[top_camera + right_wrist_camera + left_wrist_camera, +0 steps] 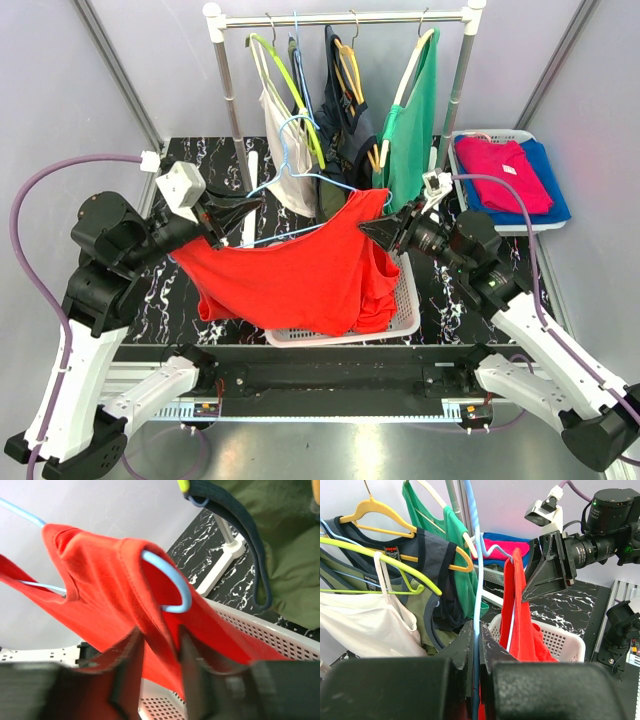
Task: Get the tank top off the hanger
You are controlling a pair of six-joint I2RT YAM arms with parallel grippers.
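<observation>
The red tank top [290,275] hangs on a light blue hanger [300,175], stretched between both arms above a white basket [405,300]. My left gripper [240,212] is shut on the hanger's blue wire [478,580], which runs up between its jaws [479,627]. My right gripper [372,230] is at the hanger's right end. In the right wrist view its jaws [160,635] stand partly apart, open, with the tank top's shoulder strap [150,615] between them, just below the hanger's curved tip [175,585]. The view is blurred only at the jaws.
A clothes rack [350,18] at the back carries several other tops on hangers: white, olive, navy and green. A white tray [452,160] at the back right holds folded pink and blue clothes [505,170]. The marbled black table [165,290] lies below.
</observation>
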